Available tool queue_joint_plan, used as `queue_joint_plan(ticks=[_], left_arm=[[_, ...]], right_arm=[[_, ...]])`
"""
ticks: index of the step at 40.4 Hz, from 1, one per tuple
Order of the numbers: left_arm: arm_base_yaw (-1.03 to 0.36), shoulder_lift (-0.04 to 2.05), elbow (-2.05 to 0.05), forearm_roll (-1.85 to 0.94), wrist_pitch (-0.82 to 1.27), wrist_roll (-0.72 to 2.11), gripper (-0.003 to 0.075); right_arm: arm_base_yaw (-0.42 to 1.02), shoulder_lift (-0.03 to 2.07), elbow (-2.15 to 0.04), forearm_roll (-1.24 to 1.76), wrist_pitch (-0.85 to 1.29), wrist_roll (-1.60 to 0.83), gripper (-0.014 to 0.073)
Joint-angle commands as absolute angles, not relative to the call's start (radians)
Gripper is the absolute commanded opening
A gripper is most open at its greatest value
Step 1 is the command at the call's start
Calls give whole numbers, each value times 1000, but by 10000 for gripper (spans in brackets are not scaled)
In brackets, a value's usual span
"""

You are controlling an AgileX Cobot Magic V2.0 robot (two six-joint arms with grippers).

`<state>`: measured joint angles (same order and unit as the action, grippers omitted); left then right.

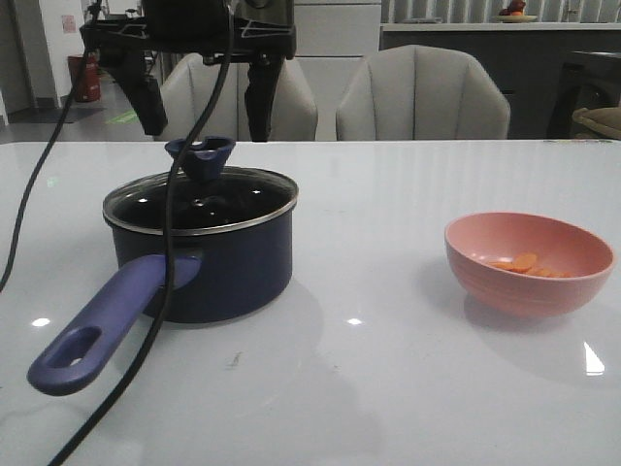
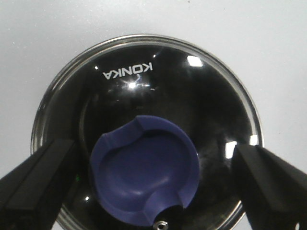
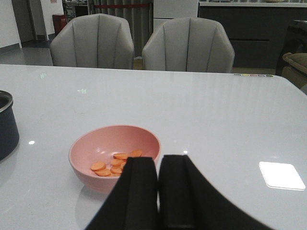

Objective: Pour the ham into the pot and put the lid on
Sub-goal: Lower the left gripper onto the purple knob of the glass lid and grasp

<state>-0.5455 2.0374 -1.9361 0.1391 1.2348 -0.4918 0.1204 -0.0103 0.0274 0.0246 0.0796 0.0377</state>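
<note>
The dark navy pot (image 1: pixel 238 272) stands at the table's left, its purple-blue handle (image 1: pixel 107 320) pointing toward the front. The glass lid (image 1: pixel 209 206) sits on it, with the blue knob (image 1: pixel 201 155) on top. My left gripper (image 1: pixel 205 131) hangs just above the knob, open, one finger on either side. In the left wrist view the knob (image 2: pixel 144 175) lies between the spread fingers (image 2: pixel 38 184) without touching them, over the lid (image 2: pixel 144 91). The ham (image 1: pixel 524 264) lies in the pink bowl (image 1: pixel 529 296) at the right. My right gripper (image 3: pixel 158 160) is shut and empty, just in front of the bowl (image 3: pixel 108 141) and ham (image 3: pixel 112 166).
A black cable (image 1: pixel 167 243) hangs down in front of the pot and its handle. Two grey chairs (image 1: pixel 422 92) stand behind the table's far edge. The pot's edge (image 3: pixel 7 124) shows at the side of the right wrist view.
</note>
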Motion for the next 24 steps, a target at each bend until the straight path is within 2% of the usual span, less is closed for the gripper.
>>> queue_joint_plan(ticks=[1,24], left_arm=[[-552,1991,-1972,156,1260,-522,668],[-548,2048,-1970,127,1267,-525,654]], right_arm=[[115,-30,22,10,0,33,178],[115,-30,22,10,0,33,178]])
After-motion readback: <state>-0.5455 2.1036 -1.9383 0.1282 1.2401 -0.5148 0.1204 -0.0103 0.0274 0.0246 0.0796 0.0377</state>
